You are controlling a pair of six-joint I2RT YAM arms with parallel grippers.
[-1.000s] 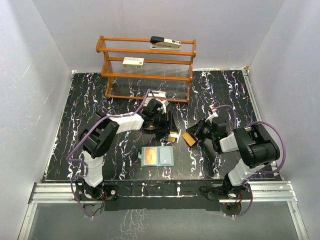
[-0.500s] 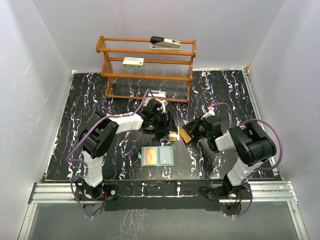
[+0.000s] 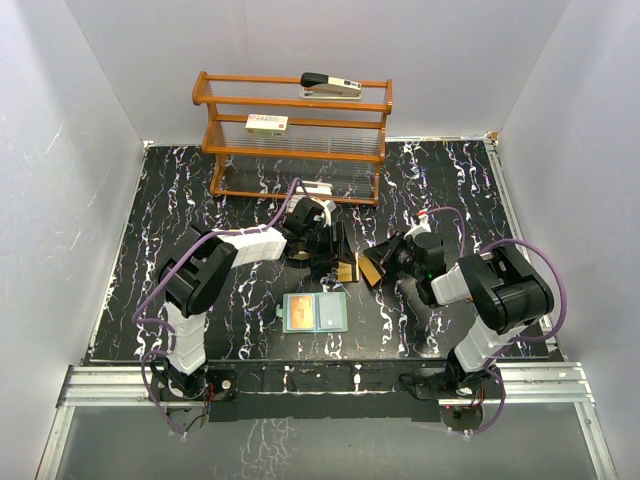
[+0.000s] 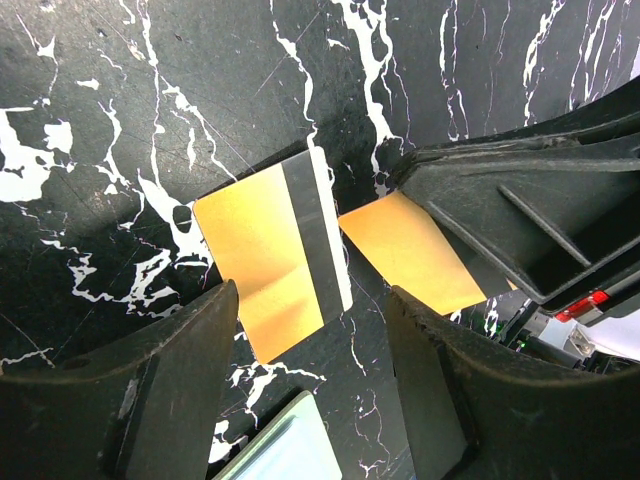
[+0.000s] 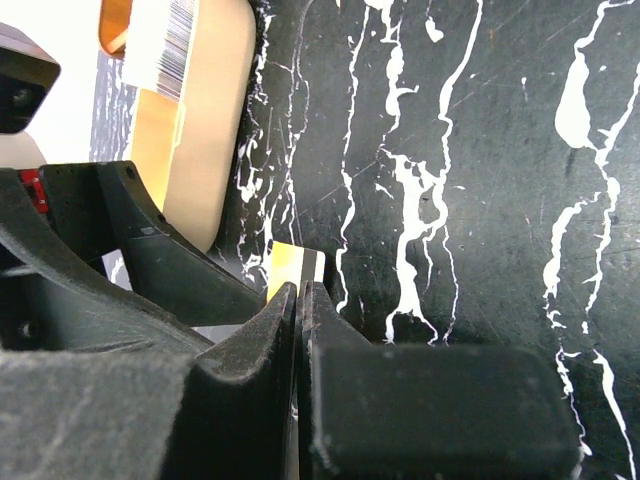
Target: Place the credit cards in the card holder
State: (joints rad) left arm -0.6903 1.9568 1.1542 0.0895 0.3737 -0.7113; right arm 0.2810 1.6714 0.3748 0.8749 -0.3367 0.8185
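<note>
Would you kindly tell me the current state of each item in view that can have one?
left end effector: open, straddling the striped gold card.
right end effector: shut on the orange card.
striped gold card: lying loose, stripe up, not gripped.
orange card: pinched at one end.
card holder: lying open.
stapler: closed.

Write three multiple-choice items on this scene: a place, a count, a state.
1. Where is the stapler? A. top shelf of the rack B. its lowest shelf C. in a gripper
2. How many gold-orange cards show in the left wrist view? A. one B. two C. four
3. The card holder lies: A. folded shut B. open flat C. upright
Key: 1A, it sits atop the rack; 2B, a flat card plus a held card in the right gripper; 3B, both panels show side by side.
</note>
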